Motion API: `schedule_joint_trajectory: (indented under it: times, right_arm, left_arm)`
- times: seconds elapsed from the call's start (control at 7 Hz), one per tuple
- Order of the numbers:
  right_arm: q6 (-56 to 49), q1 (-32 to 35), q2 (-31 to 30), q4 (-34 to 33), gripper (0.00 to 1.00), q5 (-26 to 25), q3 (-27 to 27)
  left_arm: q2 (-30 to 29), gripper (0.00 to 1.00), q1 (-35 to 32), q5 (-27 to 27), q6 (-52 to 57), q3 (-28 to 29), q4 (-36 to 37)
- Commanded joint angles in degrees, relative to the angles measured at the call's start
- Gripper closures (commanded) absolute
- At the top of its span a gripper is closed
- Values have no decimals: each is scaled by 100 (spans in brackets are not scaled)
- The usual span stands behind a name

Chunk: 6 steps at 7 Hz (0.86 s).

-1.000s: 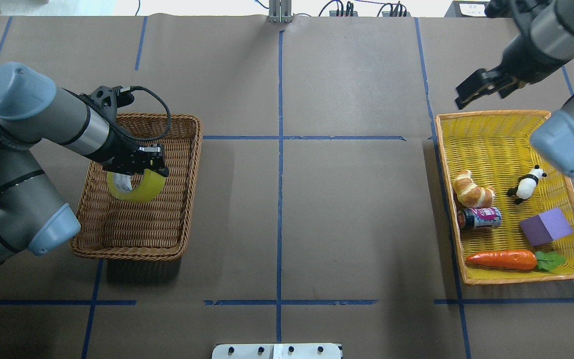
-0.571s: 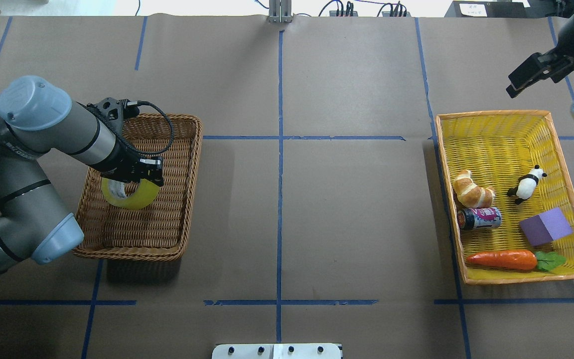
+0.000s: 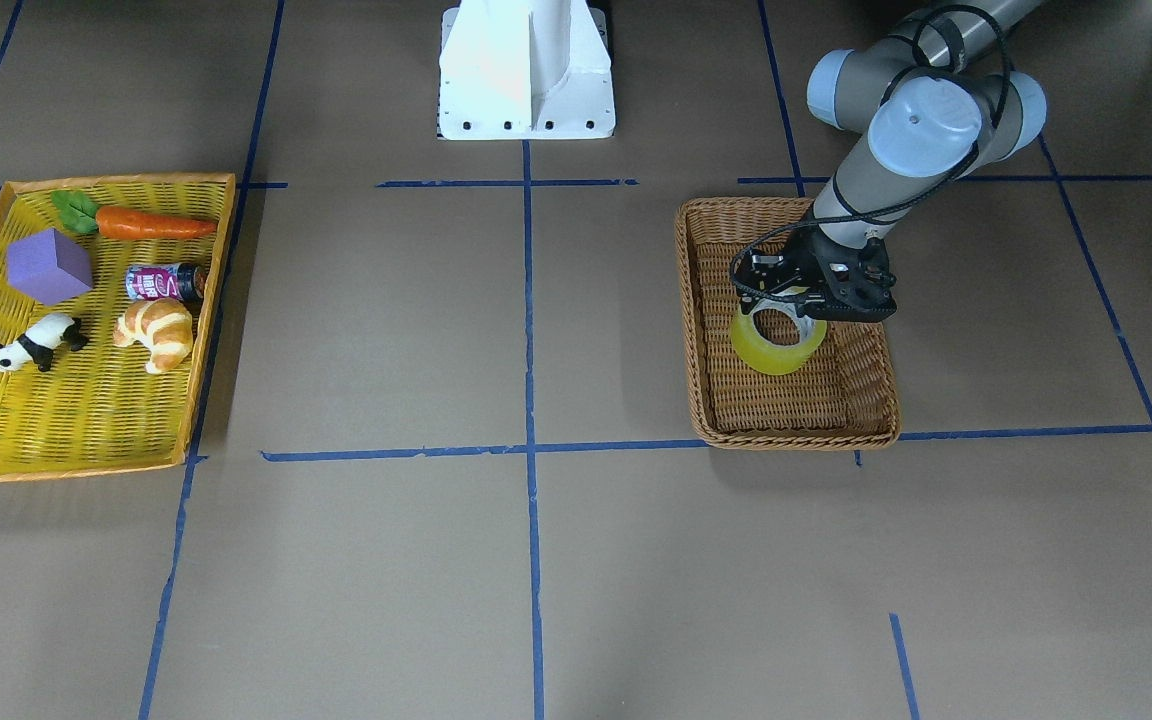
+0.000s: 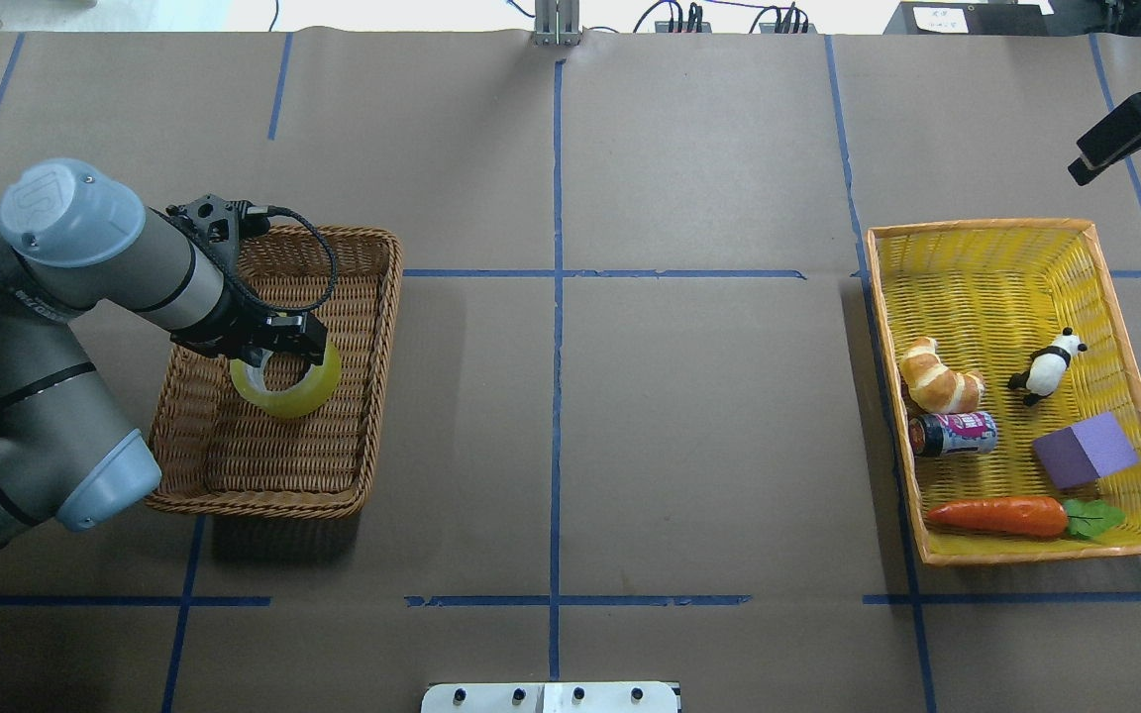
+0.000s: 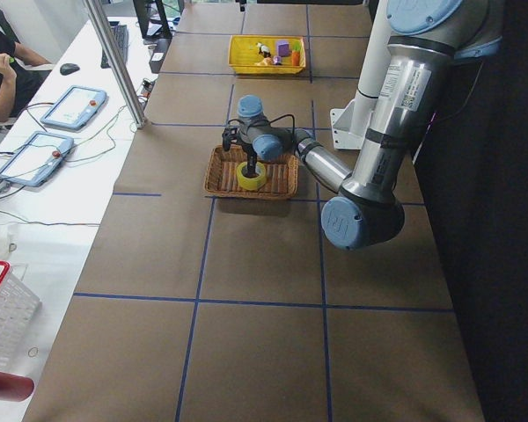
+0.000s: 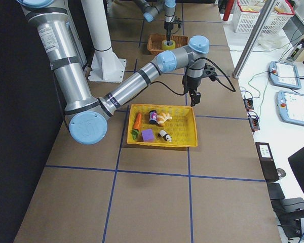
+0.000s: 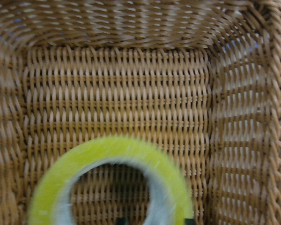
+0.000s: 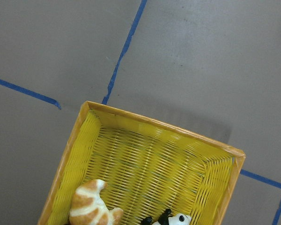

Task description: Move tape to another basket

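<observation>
On the brown paper-covered bench (image 4: 689, 416), the left hand (image 4: 283, 355) was opening around the wall of the wide translucent yellow tape roll (image 4: 285, 396), which sat low near the middle of the deep brown woven wicker basket (image 4: 387, 327); I judged this the set-down step. The next move called for rising straight up past the braided rim. Far off at 3 o'clock, the right hand (image 4: 1115, 134) hung beyond the shallow yellow tray's (image 4: 986, 226) 1 o'clock corner, and it stood wide open.

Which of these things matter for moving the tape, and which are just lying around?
For the job: tape, brown wicker basket, left end effector.
Lying about: yellow tray, croissant, toy panda, can, purple block, carrot.
</observation>
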Motion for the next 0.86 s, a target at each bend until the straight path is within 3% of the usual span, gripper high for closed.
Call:
schedule_joint_trajectory:
  times: [0.0,0.14,0.43,0.71]
  right_arm:
    - [-502,250,-138,-7,0,71,-137]
    - [-888,382,-365,11,0,71,-138]
    - [-1208,514,-683,46,0,71,-111]
    - [-1961,882,-1139,55,0,53,-303]
  left_arm:
    - [44,0,-160,-151,13,-100,34]
    - [53,0,-553,-526,387,-83,78]
    - [71,0,-1502,-1143,1868,-83,857]
    - [622,0,-2381,-1224,3381,49,966]
